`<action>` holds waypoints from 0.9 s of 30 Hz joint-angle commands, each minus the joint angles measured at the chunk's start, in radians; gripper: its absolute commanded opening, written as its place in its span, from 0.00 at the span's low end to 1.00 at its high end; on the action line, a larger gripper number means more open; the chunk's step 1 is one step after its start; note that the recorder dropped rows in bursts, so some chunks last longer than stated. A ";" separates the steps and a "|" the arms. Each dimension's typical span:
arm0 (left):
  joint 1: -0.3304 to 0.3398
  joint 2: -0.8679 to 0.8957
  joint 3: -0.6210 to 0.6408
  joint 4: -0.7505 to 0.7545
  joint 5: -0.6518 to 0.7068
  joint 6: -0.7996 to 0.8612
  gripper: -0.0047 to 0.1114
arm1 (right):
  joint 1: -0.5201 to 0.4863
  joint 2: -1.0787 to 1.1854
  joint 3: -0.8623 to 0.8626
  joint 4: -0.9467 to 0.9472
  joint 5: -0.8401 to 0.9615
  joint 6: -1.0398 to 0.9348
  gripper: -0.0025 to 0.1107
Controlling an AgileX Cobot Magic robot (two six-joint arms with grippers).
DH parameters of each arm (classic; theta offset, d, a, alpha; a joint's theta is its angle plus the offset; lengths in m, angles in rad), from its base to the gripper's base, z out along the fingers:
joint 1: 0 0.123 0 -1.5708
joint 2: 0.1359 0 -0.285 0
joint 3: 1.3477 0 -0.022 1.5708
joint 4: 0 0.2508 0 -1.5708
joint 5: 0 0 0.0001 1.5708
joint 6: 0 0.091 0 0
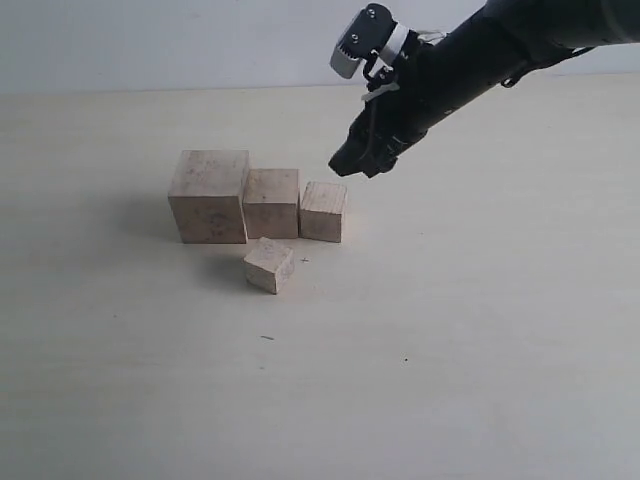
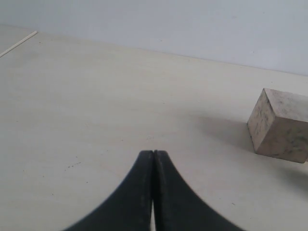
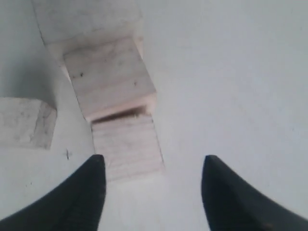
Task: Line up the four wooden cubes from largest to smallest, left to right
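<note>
Three pale wooden cubes stand in a touching row on the table: the largest cube point(image 1: 209, 196) on the left, the second cube point(image 1: 271, 203) beside it, the third cube point(image 1: 323, 211) on the right. The smallest cube point(image 1: 269, 265) sits alone in front of the row, turned at an angle. My right gripper point(image 1: 352, 166) hangs open and empty above and just right of the third cube point(image 3: 127, 147); its wrist view also shows the second cube point(image 3: 109, 77) and the smallest cube point(image 3: 26, 121). My left gripper point(image 2: 153, 153) is shut and empty, off the exterior view, with the largest cube point(image 2: 283, 125) to its side.
The pale table point(image 1: 480, 330) spreads wide around the cubes. A thin white strip point(image 2: 18, 44) lies at the table's far edge in the left wrist view. The right arm point(image 1: 470, 55) reaches in from the upper right.
</note>
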 commanded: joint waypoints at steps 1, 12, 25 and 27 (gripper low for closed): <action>-0.005 -0.006 0.002 0.004 -0.008 0.000 0.04 | -0.002 0.005 0.001 -0.268 0.029 0.322 0.35; -0.005 -0.006 0.002 0.004 -0.008 0.000 0.04 | 0.000 0.092 0.001 -0.215 -0.030 0.363 0.27; -0.005 -0.006 0.002 0.004 -0.008 0.000 0.04 | 0.007 0.166 0.001 -0.149 -0.110 0.354 0.27; -0.005 -0.006 0.002 0.004 -0.008 0.000 0.04 | 0.012 0.166 0.001 -0.144 -0.119 0.342 0.27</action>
